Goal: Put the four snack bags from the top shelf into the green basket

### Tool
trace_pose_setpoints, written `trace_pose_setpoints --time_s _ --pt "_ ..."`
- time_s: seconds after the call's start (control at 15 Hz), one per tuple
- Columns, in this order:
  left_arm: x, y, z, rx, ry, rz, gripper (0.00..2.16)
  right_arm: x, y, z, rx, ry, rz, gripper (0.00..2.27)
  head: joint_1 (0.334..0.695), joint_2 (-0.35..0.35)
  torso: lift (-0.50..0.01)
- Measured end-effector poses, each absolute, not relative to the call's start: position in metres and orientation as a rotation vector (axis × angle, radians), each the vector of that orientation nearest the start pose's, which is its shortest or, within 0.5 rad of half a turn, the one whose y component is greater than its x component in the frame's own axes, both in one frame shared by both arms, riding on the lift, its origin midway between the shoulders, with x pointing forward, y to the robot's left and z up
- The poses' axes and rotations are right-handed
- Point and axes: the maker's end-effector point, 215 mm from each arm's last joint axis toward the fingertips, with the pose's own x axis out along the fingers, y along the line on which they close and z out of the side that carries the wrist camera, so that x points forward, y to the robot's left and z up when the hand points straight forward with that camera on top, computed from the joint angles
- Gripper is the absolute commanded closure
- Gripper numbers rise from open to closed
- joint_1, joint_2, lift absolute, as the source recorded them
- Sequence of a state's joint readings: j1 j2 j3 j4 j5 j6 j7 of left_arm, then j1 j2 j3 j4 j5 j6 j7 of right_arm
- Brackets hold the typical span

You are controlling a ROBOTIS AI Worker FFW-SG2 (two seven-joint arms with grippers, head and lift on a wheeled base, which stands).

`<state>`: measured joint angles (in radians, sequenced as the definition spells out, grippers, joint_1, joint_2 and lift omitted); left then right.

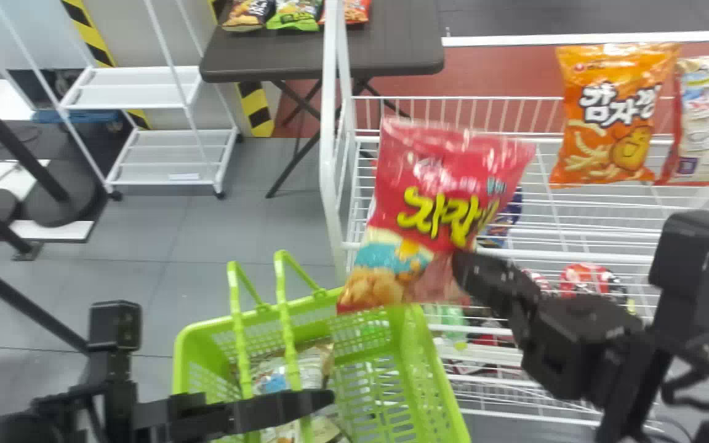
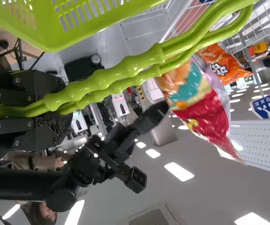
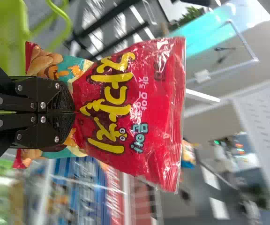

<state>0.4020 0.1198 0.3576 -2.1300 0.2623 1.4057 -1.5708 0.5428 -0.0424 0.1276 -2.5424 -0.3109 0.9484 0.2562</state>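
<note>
Clamps with the right claw (image 3: 73, 112) near the lower end of the red snack bag (image 1: 440, 178), long axis tilted, high by the green basket's (image 1: 413, 344) far rim; should go leftward, robotward and down, left claw (image 2: 60, 110) gripping the handles (image 2: 125, 69).

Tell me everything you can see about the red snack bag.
The red snack bag looks like a puffed pouch of glossy, wrinkled film, with flat seals at its ends. Its front carries big yellow lettering; the lower part has a teal and cream band above a picture of golden snacks. It tilts, lettering toward the head camera, clamped by its lower part in the right gripper's jaws. In the head view its lower edge overlaps the far rim of the green basket.
</note>
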Motion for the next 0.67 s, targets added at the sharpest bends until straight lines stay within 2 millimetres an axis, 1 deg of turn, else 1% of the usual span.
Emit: trace_pose_setpoints --time_s 0.07,0.2,0.27,0.33,0.4,0.53,0.6,0.67 --pt "0.247 0.145 -0.353 -1.016 0.783 -1.171 2.15 0.336 -0.03 -0.343 0.326 0.57 0.619 2.26 0.695 0.224 0.0" --pt "0.247 0.145 -0.353 -1.015 0.782 -1.171 2.15 0.315 -0.007 -0.362 0.346 0.651 0.674 2.26 0.695 0.274 0.0" --pt "0.247 0.145 -0.352 -1.015 0.781 -1.171 2.15 0.308 0.003 -0.368 0.351 0.676 0.701 2.26 0.695 0.293 0.0" --pt "0.247 0.144 -0.352 -1.015 0.781 -1.173 2.15 0.303 0.011 -0.374 0.358 0.699 0.721 2.26 0.695 0.329 0.0" --pt "0.247 0.143 -0.352 -1.014 0.78 -1.175 2.15 0.297 0.019 -0.383 0.367 0.735 0.743 2.26 0.695 0.345 0.0" --pt "0.247 0.142 -0.351 -1.013 0.779 -1.179 2.15 0.283 0.03 -0.401 0.375 0.817 0.777 2.26 0.695 0.35 0.0" --pt "0.248 0.141 -0.351 -1.013 0.778 -1.18 2.15 0.275 0.035 -0.412 0.372 0.866 0.791 1.96 0.695 0.35 0.0" --pt "0.248 0.141 -0.35 -1.012 0.778 -1.18 2.15 0.266 0.037 -0.423 0.359 0.924 0.804 1.17 0.695 0.35 0.0"
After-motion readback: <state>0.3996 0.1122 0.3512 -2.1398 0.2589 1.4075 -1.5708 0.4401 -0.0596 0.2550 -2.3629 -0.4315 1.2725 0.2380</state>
